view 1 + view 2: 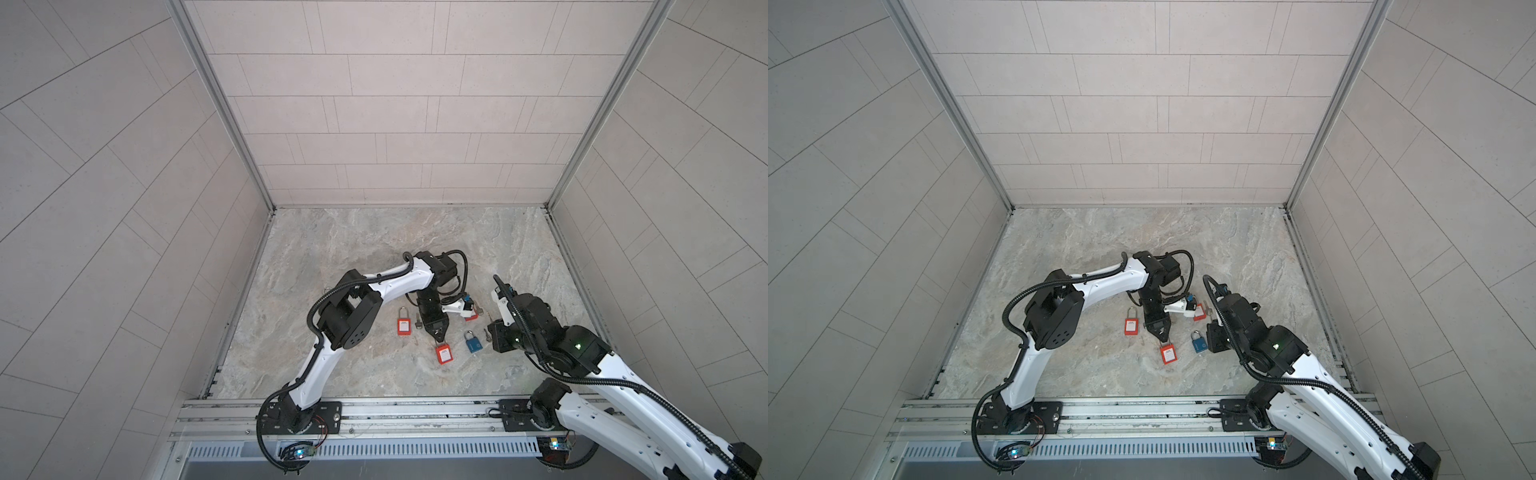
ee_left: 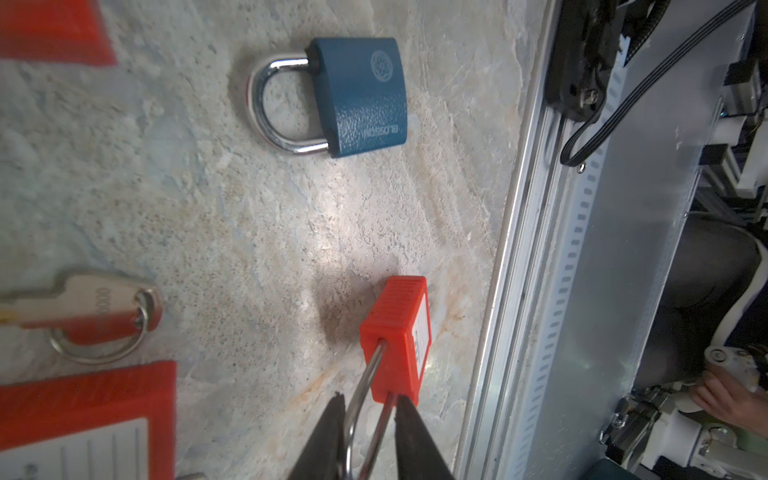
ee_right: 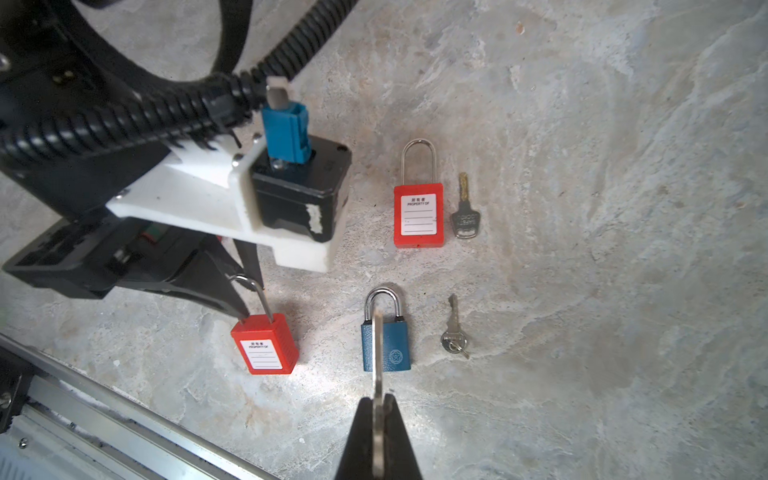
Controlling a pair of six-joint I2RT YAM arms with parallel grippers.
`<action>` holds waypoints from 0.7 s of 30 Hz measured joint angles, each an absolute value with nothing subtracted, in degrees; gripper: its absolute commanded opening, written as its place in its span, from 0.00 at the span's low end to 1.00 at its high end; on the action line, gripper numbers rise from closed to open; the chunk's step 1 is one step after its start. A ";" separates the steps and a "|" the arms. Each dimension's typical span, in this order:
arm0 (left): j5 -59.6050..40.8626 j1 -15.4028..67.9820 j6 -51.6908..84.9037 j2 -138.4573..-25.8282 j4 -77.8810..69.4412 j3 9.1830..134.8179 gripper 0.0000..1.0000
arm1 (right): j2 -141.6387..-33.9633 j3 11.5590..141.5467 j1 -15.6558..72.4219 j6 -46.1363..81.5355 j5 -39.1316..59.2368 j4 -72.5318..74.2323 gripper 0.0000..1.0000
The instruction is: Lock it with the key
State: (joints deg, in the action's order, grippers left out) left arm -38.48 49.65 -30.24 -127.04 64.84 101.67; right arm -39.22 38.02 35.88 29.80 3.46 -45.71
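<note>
Key [image 3: 377,365]: clamped edge-on in the fully closed right jaws, blade forward, near the blue padlock [image 3: 386,347], apparently poised for insertion. Red padlock [image 3: 264,349]: standing on the bench [image 3: 582,291] just beside the blue padlock, toward the rail [image 3: 104,415]. Left jaws, partly parted, bracket its shackle [image 2: 370,370], probably to steady it; whether they grip cannot be told. Beyond the blue padlock lie a second red padlock [image 3: 419,216] and spare key [image 3: 465,216].

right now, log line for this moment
left gripper: astride shackle of red plastic padlock, grip unclear | right gripper: shut on silver metal key
</note>
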 measured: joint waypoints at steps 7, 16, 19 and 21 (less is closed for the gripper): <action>-36.49 49.63 -27.75 -126.37 59.42 100.18 0.51 | -38.96 34.70 40.88 33.76 2.04 -44.18 0.00; -33.30 47.99 -21.80 -116.95 46.98 92.95 0.63 | -42.30 33.06 47.00 37.19 0.99 -41.43 0.00; -31.14 46.94 -19.25 -112.53 42.15 90.28 0.63 | -45.71 32.97 48.47 37.78 0.97 -40.29 0.00; -29.41 45.82 -17.37 -108.62 38.33 87.09 0.63 | -48.36 32.97 48.97 38.04 1.02 -39.99 0.03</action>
